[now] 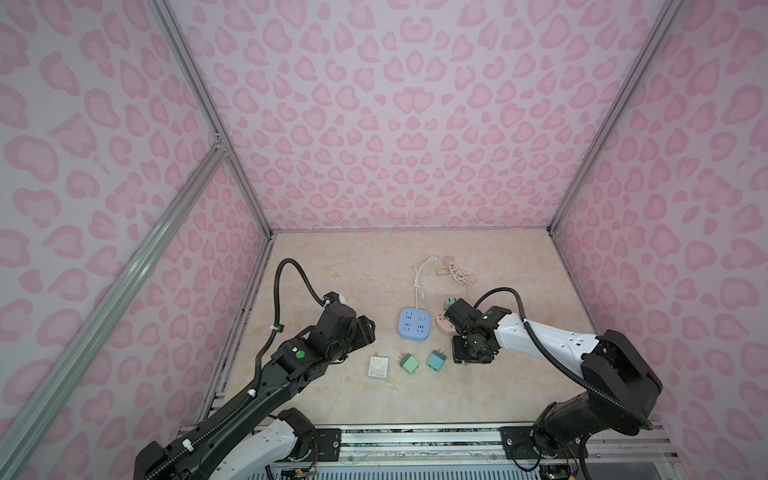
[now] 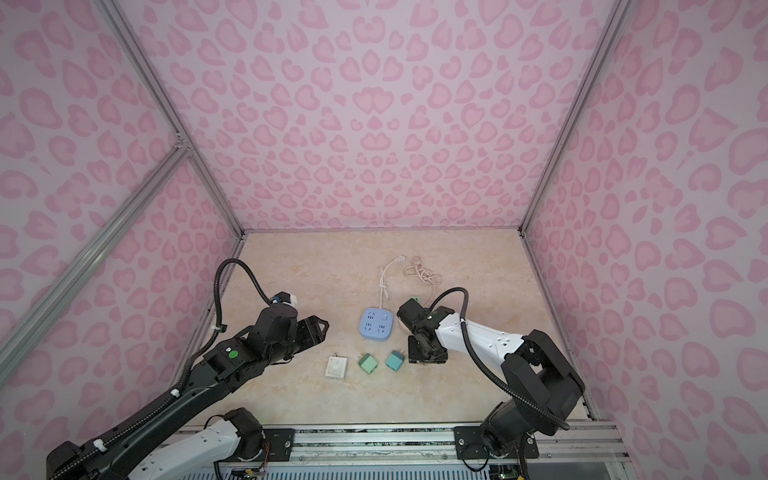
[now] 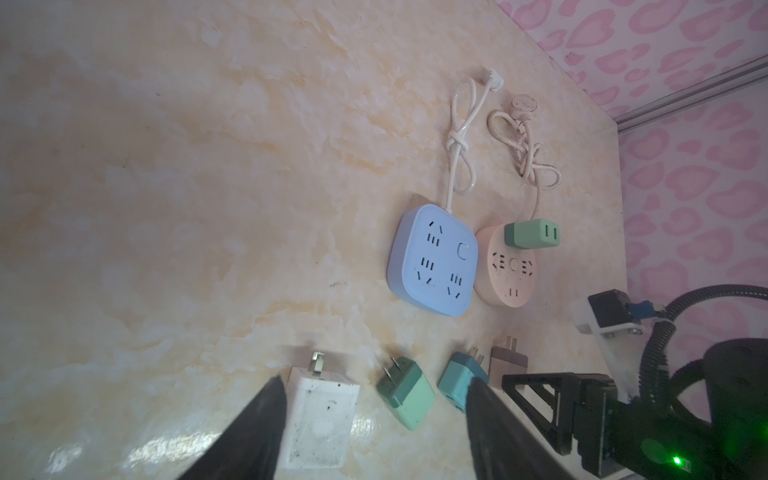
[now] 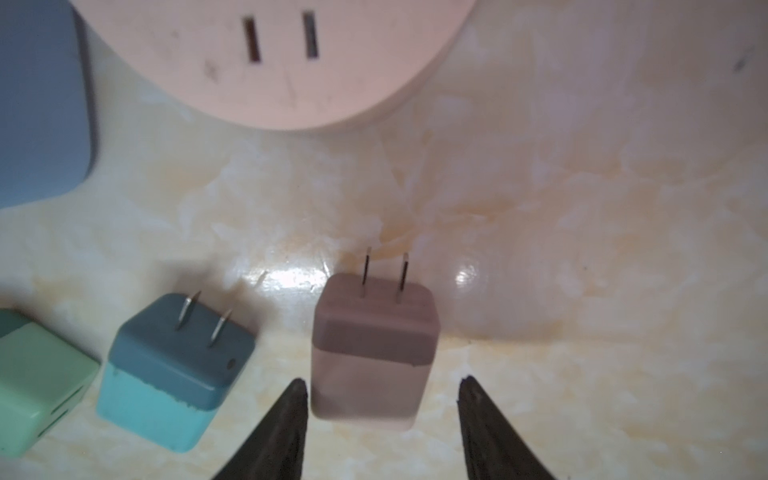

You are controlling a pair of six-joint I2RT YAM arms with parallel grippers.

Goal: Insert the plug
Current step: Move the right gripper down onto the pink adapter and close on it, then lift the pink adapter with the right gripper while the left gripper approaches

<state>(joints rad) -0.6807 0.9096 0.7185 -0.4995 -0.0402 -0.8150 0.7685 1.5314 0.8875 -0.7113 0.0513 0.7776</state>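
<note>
A mauve plug (image 4: 374, 345) lies on the table with its two prongs toward the round pink power strip (image 4: 282, 54). My right gripper (image 4: 383, 380) stands open astride its rear end; one finger is nearly against its side, the other a clear gap away. In both top views the right gripper (image 1: 471, 355) points down and hides this plug. My left gripper (image 3: 374, 380) is open and empty, hovering above the table left of the blue square power strip (image 1: 411, 326).
A white plug (image 1: 378, 368), a green plug (image 1: 409, 363) and a teal plug (image 1: 435, 360) lie in a row before the blue strip. Another green plug (image 3: 532, 235) sits in the pink strip. Both strips' knotted cords run toward the back wall.
</note>
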